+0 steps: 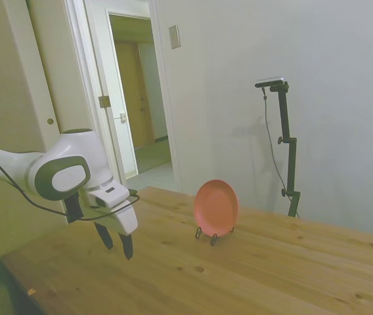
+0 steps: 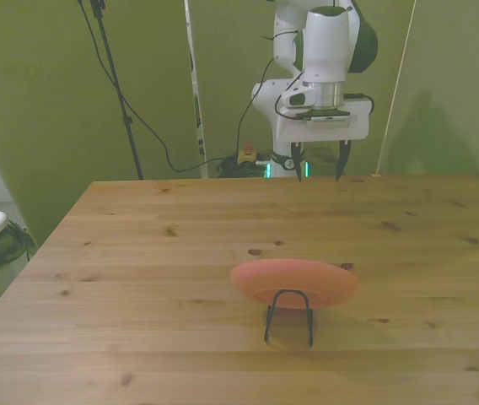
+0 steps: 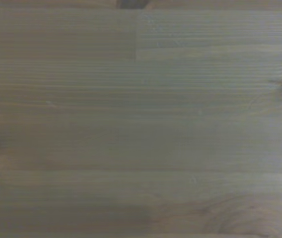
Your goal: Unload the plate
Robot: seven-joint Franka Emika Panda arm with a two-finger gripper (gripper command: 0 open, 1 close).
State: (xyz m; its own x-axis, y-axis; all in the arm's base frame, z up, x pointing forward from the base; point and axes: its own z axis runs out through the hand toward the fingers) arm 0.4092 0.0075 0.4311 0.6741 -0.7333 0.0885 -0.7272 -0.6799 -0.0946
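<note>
The salmon-pink plate (image 1: 216,207) (image 2: 294,283) stands on edge in a thin dark wire stand (image 1: 207,234) (image 2: 289,318) on the wooden table (image 1: 259,275) (image 2: 138,253). My gripper (image 1: 117,245) (image 2: 317,166) hangs above the table's far side, well away from the plate. Its two dark fingers (image 2: 296,164) point down and stand apart with nothing between them. The wrist view holds only bare wood planks (image 3: 141,119).
An open doorway (image 1: 140,98) shows behind the table in the side view. Cables (image 2: 147,126) and a red button box (image 2: 244,154) lie on the floor by the robot's base in the front view.
</note>
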